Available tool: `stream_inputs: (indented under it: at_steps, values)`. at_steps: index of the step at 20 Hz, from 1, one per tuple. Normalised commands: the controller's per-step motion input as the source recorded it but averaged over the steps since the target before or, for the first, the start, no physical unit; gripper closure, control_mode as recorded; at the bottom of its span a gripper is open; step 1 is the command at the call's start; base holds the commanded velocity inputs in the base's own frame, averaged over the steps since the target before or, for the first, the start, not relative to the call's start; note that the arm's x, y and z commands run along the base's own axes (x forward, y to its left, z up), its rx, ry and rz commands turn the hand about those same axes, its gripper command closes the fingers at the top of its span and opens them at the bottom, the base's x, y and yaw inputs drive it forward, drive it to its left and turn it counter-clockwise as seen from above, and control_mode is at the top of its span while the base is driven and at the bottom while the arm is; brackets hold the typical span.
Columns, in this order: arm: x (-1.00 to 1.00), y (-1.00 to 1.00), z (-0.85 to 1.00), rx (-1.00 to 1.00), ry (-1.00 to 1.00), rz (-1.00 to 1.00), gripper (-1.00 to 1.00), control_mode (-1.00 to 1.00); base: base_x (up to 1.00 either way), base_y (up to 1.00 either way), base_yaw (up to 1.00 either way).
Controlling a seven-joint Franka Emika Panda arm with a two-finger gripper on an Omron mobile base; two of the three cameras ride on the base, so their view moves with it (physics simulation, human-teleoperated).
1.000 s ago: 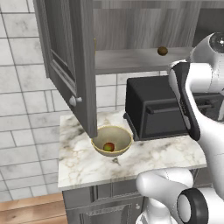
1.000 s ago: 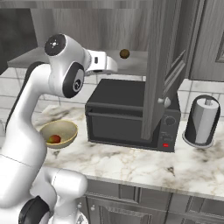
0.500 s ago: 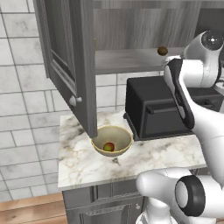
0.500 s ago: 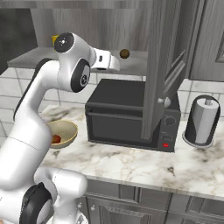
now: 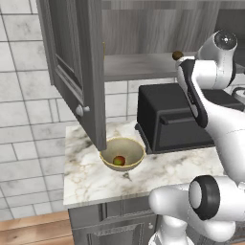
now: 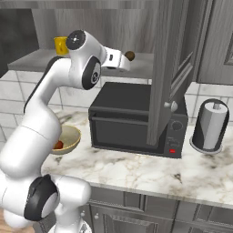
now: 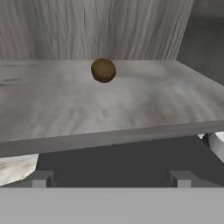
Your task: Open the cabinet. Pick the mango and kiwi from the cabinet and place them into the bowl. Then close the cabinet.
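We are going for the small dull-brown oval kiwi (image 7: 103, 70), lying alone on the grey shelf of the dark wood-grain cabinet (image 5: 76, 72), upper centre of the hand view. Our claw (image 7: 111, 177) is standing wide open and holding nothing, at the shelf's front edge. We are judging that it needs lifting clear of the edge first. The red-green mango (image 5: 119, 160) is sitting in the tan-gold bowl (image 5: 135, 148).

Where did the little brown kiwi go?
The kiwi sits on the open cabinet's shelf, above the black toaster oven, just ahead of the open pincer.
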Motion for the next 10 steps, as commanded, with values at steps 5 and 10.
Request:
stream_inputs:
  at_steps: [5,10]
  values:
    - [0.41,-0.03,0.00,0.00,0.00,0.00,-1.00,-1.00,0.00,0.00,0.00]
    - [0.34,-0.04,0.00,0.00,0.00,0.00,-1.00,-1.00,0.00,0.00,0.00]
